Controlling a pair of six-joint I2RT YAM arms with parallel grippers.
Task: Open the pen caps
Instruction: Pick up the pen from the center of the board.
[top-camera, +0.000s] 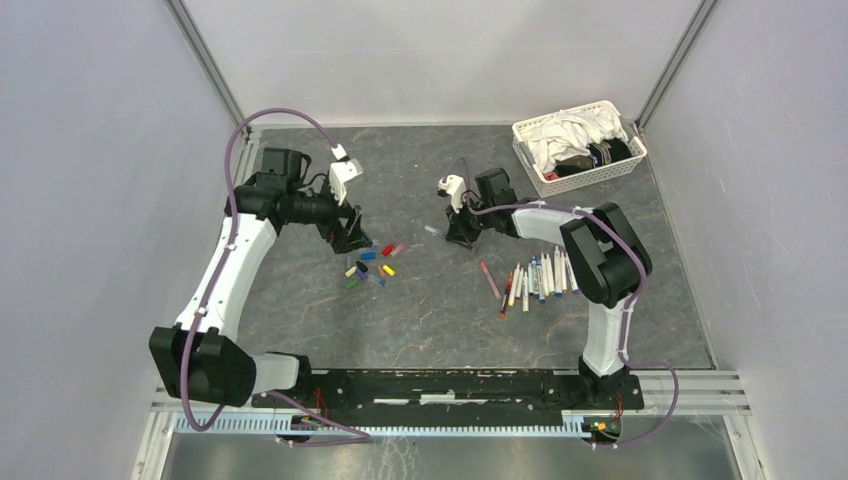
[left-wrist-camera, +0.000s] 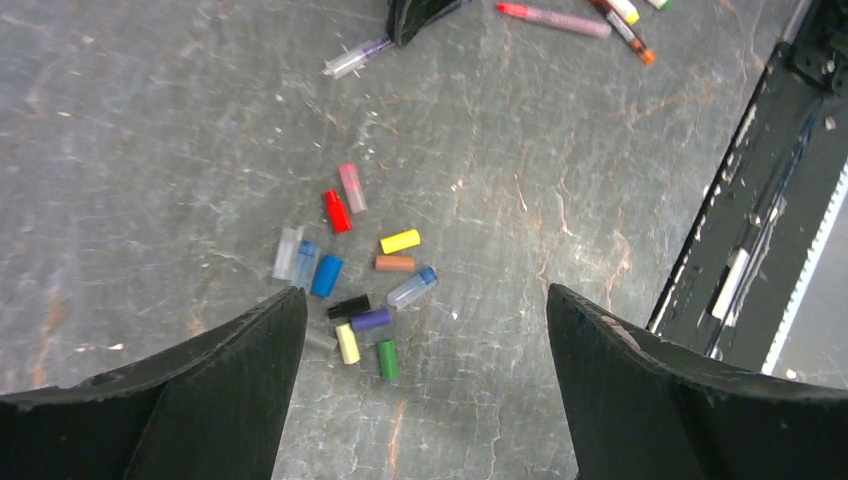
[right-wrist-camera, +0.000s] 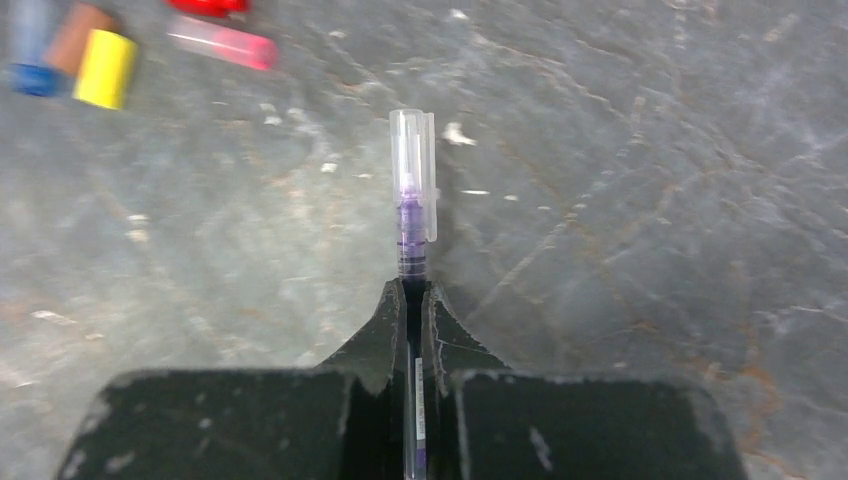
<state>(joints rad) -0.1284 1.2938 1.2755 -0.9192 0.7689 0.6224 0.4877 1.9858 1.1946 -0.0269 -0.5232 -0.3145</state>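
Top view: right claw (top-camera: 462, 236) shut on a slim pen (top-camera: 431, 230), low over the bench (top-camera: 430, 330). Left claw (top-camera: 352, 238) wide open, empty. Row of pens (top-camera: 540, 278) off to right claw's right.

Left wrist: loose caps (left-wrist-camera: 355, 270) lie betw. and just ahead of its fingers. They're short, smooth plastic tubes, mixed colours. Bench is smooth, mottled grey.

Right wrist: thin purple barrel pinched; clear cap (right-wrist-camera: 413, 160) still on, sticking out ahead of claw.

Step looks like: pen gripped, cap not yet off. Next prob. needs left claw across to pinch the cap & pull straight. Small, slick, may slip.
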